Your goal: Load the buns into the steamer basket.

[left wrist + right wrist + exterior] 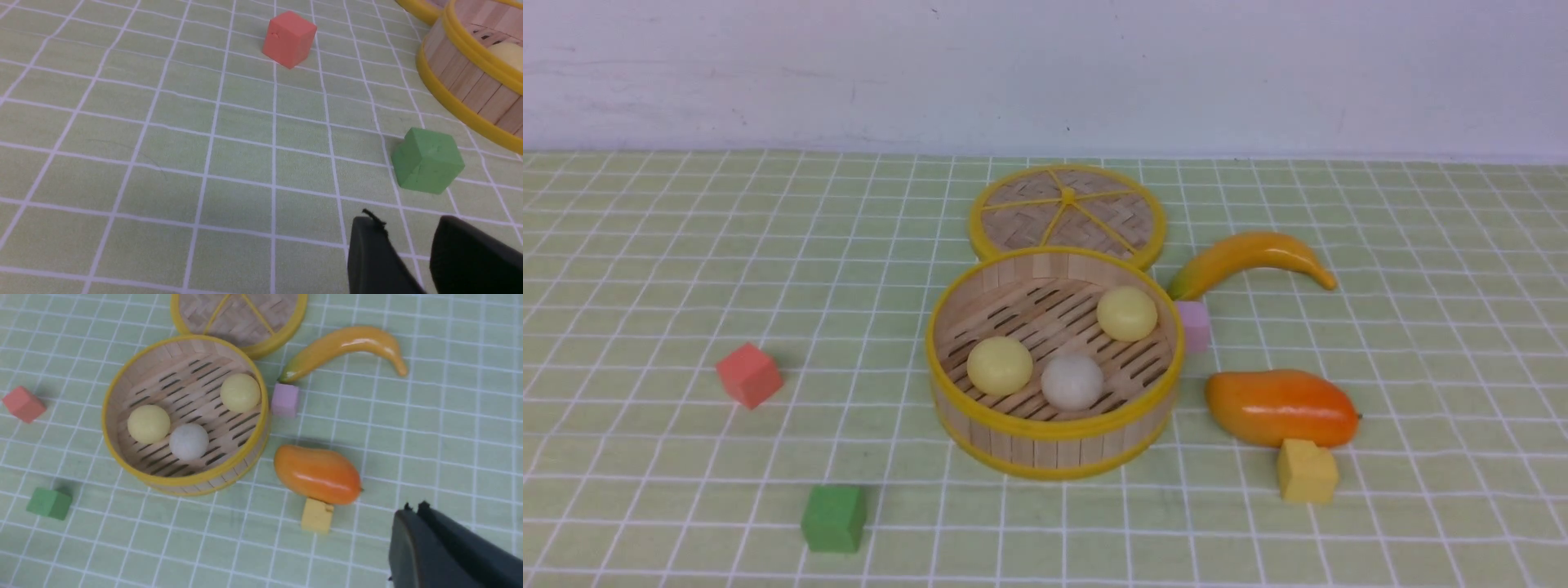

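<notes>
The steamer basket [1054,425] stands mid-table, and three buns lie on its slatted floor. One pale yellow bun [1000,366] is at the left, an off-white bun [1072,381] sits beside it, and another pale yellow bun [1127,314] lies at the back right. The right wrist view shows the same basket [122,465] and its buns [148,424] [188,441] [240,392]. My left gripper [406,222] is open over bare cloth near the green cube, with the basket wall [470,87] off to one side. My right gripper [412,508] is shut on nothing, apart from the basket. Neither arm shows in the front view.
The woven lid [1067,214] lies flat behind the basket. A banana [1250,260], a pink cube [1194,325], a mango [1280,407] and a yellow cube [1307,470] lie to the basket's right. A red cube [749,375] and a green cube [834,518] lie to its left.
</notes>
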